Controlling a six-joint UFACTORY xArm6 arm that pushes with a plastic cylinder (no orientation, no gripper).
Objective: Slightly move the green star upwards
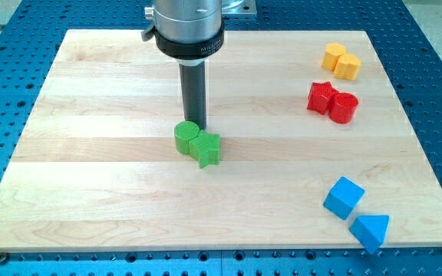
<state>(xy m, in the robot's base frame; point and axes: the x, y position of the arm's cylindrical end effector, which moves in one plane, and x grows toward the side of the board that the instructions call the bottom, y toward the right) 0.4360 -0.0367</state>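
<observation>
The green star (pixel 207 148) lies near the middle of the wooden board (pixel 90 192). A green cylinder (pixel 186 137) touches its left side. My tip (pixel 196 125) stands just above the two green blocks, at the seam between them, close to the cylinder's upper right edge and the star's upper left point. I cannot tell whether it touches either block.
A yellow pair of blocks (pixel 341 60) sits at the view's upper right. Below it lie a red star (pixel 322 96) and a red cylinder (pixel 344 107). A blue cube (pixel 344 197) and a blue triangle (pixel 371 228) lie at the lower right.
</observation>
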